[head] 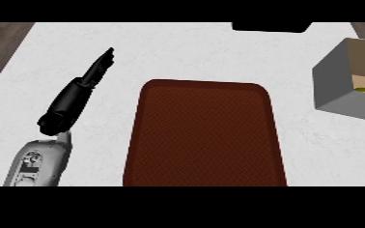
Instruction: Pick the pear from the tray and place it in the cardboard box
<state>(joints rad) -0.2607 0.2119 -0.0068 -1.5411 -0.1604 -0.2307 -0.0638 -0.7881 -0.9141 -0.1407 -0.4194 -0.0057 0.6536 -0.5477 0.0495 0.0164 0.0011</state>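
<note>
1. Fingers (102, 65) of the left hand (75, 96) lie straight and pressed together, tapering to a point that aims up and to the right across the counter; they hold nothing.
2. Nearest the lower edge, the grey left forearm (39, 162) comes in at the view's lower left and carries the black hand above it, well to the left of the tray.
3. Right hand: it shows nowhere in the head view, so nothing can be said of its fingers.
4. A dark reddish-brown tray (205, 135) with rounded corners and a raised rim lies in the middle of the white counter (200, 53), running from the lower edge up to about mid-height. Its surface shows only a fine woven pattern.
5. At the right edge, beside and a little beyond the tray's far right corner, stands the cardboard box (335, 84), partly cut off by the view's edge. Its grey outer wall faces the tray and its tan inside shows at the top.
6. Within the box, at its cut-off right side, a small yellow-green patch shows, which looks like the pear (361, 91); too little of it is visible to be sure.
7. Farthest away, a black object (271, 27) sits at the counter's far edge.
</note>
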